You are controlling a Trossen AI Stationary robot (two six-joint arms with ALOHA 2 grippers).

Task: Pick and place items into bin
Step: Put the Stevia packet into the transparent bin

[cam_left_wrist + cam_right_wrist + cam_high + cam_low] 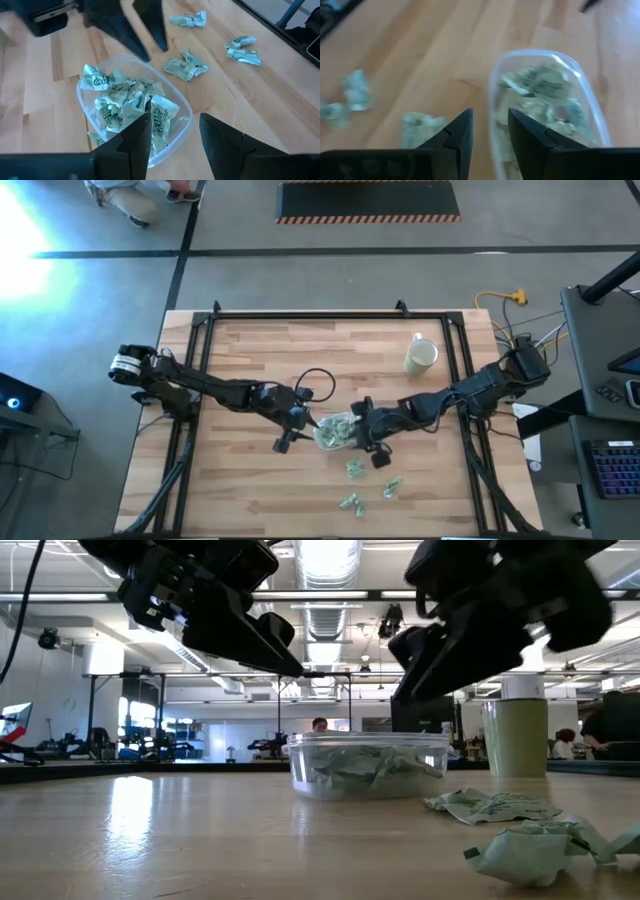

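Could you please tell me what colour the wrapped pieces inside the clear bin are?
Pale green and whitish with darker green print; the wrapped pieces in the bin show best in the left wrist view.

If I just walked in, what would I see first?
A clear bin full of green wrapped candies sits mid-table, with the left gripper and right gripper hanging on either side of it. A few more candies lie loose on the wood nearby, and a cream mug stands farther back.
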